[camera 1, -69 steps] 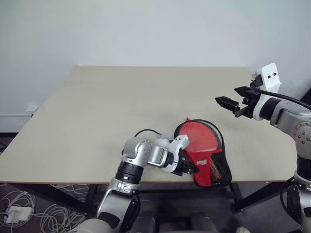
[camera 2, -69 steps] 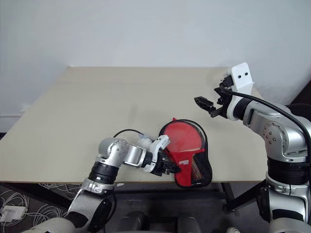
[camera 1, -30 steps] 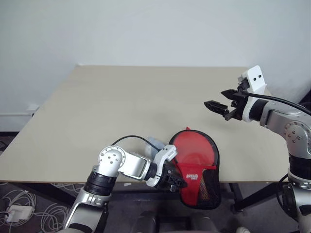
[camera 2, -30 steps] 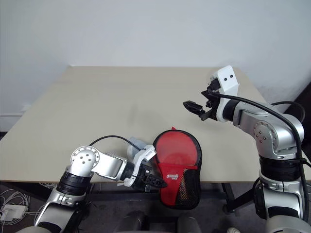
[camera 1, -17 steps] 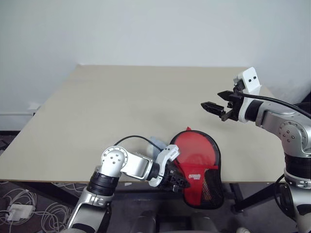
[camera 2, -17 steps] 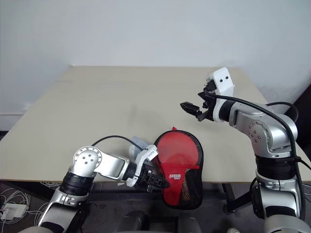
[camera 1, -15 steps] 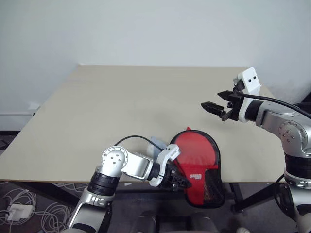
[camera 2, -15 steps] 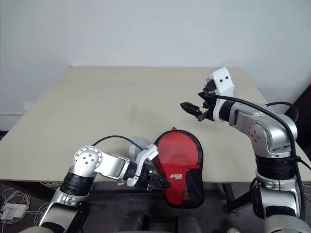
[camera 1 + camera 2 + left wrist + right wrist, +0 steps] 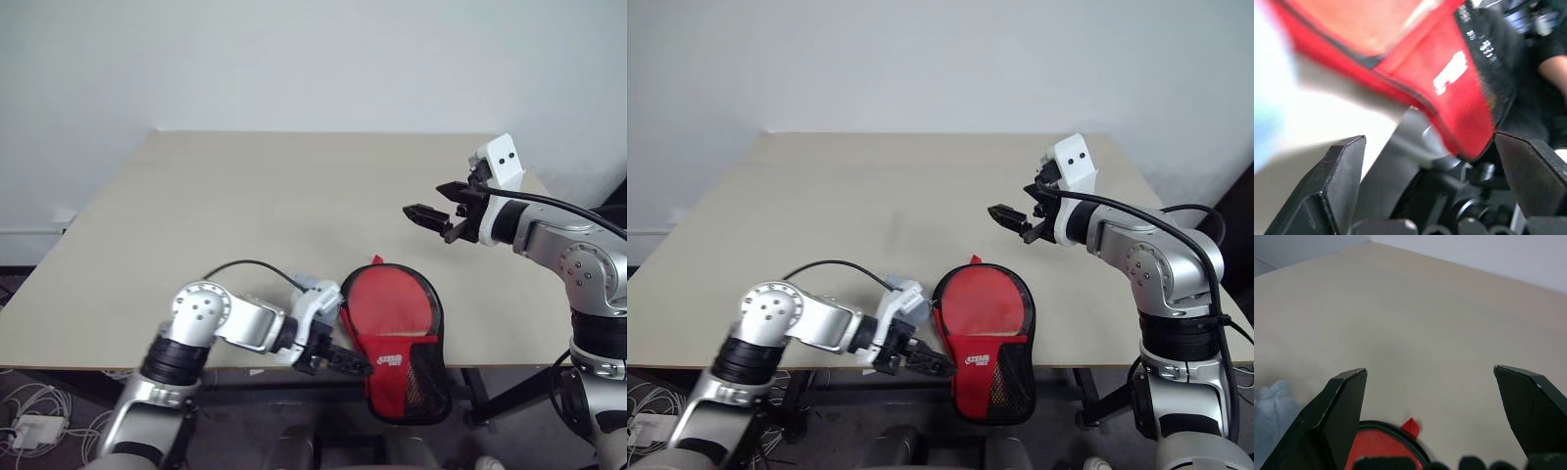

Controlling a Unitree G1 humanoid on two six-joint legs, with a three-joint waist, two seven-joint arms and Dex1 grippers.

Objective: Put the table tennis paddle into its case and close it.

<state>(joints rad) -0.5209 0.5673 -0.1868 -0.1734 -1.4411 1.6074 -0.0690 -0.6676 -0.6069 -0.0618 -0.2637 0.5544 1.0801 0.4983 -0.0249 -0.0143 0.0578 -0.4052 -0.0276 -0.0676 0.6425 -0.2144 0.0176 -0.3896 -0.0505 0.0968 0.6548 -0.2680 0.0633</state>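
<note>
One case [image 9: 397,338], red with black trim, white logo and black mesh end, lying at the table [image 9: 245,215] front edge, mesh end overhanging. One pale blue bundle [image 9: 899,290] just beside its left rim. Two grippers: left gripper [image 9: 345,360] beside the case's lower left, fingers spread, gripping nothing; right gripper [image 9: 423,212] above the table beyond the case, fingers apart, empty. From the left wrist: logo close up. From the right wrist: small red tab [image 9: 1410,427] at the round end.
</note>
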